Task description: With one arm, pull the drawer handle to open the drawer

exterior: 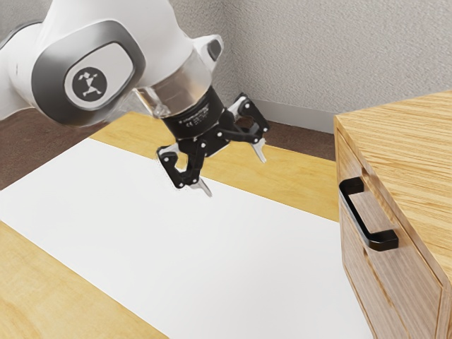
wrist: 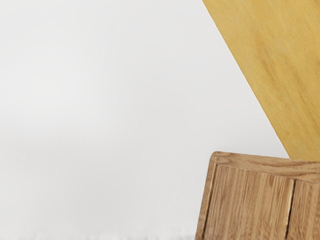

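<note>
Looks like the approach step: gripper hangs over the desk's white mat, fingers wide apart and empty. Next it's gotta cross to the drawer handle, by the desk's edge at the exterior view's right, and straddle that bar.

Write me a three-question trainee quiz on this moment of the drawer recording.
1. True or false: the hand is shut on the drawer handle.
2. Multiple choice: in the exterior view, on which side of the hand is the drawer handle? A, the exterior view's right; B, the exterior view's left; C, straight above it.
3. Fill in: the drawer handle on the wooden cabinet is coloured ___.

Key: 1 false, since the hand is open and well apart from the drawer handle, over the white mat; 2 A; 3 black.
</note>
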You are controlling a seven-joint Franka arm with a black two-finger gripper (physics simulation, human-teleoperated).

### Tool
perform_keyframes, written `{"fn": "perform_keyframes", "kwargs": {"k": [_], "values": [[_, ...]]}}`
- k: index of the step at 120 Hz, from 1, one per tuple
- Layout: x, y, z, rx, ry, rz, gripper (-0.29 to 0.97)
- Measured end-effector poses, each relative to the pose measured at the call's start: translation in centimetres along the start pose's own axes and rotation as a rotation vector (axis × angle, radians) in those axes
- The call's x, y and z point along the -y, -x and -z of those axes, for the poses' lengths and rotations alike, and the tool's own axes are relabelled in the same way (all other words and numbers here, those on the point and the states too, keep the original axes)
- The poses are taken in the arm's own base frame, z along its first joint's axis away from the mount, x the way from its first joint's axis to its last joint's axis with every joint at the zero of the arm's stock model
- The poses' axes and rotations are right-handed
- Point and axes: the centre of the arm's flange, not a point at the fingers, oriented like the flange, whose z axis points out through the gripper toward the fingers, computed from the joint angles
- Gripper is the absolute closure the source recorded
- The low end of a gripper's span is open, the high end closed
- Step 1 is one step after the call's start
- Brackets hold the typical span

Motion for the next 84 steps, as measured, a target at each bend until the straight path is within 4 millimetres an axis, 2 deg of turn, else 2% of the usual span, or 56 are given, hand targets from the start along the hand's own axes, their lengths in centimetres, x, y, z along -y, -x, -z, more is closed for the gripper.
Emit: {"fn": "perform_keyframes", "kwargs": {"k": [6, 13, 39, 48, 68, 84], "values": [[-0.9, 1.5, 1.3, -0.003, 0.028, -0.032, 0.00], [-1.6, 3.4, 1.8, 0.000, 0.041, -0.067, 0.00], [-2.8, 8.4, 1.7, 0.026, 0.048, -0.160, 0.00], [-2.9, 9.0, 1.6, 0.030, 0.045, -0.175, 0.00], [-2.9, 9.2, 1.0, 0.030, 0.034, -0.181, 0.00], [-3.7, 11.0, 0.4, 0.040, 0.031, -0.216, 0.00]]}}
